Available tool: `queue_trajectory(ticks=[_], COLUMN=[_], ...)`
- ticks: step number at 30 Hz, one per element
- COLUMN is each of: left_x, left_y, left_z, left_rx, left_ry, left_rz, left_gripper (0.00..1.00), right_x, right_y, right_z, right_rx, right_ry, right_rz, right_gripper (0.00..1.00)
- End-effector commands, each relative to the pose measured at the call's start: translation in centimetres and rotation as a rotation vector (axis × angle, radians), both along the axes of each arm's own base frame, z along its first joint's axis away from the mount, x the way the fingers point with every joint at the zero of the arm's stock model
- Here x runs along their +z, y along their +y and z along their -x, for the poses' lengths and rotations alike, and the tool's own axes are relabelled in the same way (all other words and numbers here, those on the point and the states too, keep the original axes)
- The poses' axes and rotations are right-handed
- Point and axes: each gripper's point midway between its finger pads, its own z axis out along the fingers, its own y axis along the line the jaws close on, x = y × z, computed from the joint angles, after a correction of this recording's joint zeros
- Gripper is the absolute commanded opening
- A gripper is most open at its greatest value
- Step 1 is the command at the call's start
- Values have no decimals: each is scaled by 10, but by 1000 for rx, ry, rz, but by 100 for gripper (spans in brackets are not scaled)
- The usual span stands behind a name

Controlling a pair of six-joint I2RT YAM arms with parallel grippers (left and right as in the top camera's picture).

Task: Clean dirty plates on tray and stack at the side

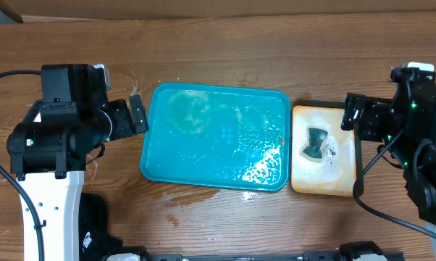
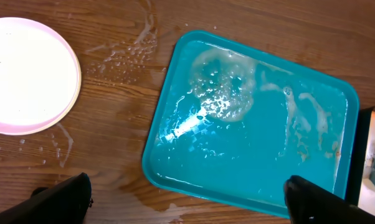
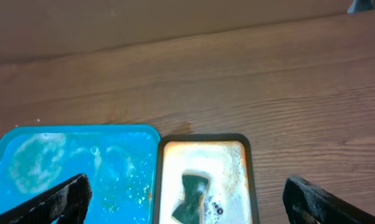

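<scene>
Now teal tray holds suds; cream tray holds sponge; left gripper, right gripper wide.

tray flanked — cream tray (right), plate left

The overhead camera looks straight down on the worktop from high up. The left wrist camera looks down from nearer, over the tray. The right wrist camera slants across the cream tray. All three share the tray.

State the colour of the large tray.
Teal-blue tray, whitish foam streaks; clearest in left wrist view.
</scene>
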Motion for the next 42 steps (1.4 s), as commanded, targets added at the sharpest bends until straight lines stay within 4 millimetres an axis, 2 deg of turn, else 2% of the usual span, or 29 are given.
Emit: queue_trajectory(ticks=[1, 5, 9, 12, 22, 30, 35, 38, 42], left_x=[11, 11, 11, 11, 11, 11, 11, 11, 11], left_y=[-1, -1, -1, -1, -1, -1, -1, -1, -1], left_z=[0, 0, 0, 0, 0, 0, 0, 0, 0], left_rx=[-25, -25, -25, -25, -25, -25, -25, -25, -25], left_ry=[-40, -40, -40, -40, -40, -40, -40, -40, -40], left_rz=[-21, -21, -21, -21, -21, -21, -21, -21, -21], left_gripper=[100, 100, 100, 100, 100, 100, 100, 100, 100], right_x=[12, 12, 8, 8, 38, 43, 61, 78, 105], right_y=[5, 18, 18, 29, 30, 30, 27, 24, 16], right_z=[1, 3, 5, 8, -12, -14, 4, 24, 61], right_rx=[22, 83, 84, 109, 127, 136, 146, 146, 133], right_ry=[-39, -33, -15, -4, -151, -178, -246, -314, -435], right_rz=[-22, -67, -68, -142, -125, -116, -95, -81, -75], right_gripper=[100, 100, 100, 100, 100, 100, 100, 100, 100])
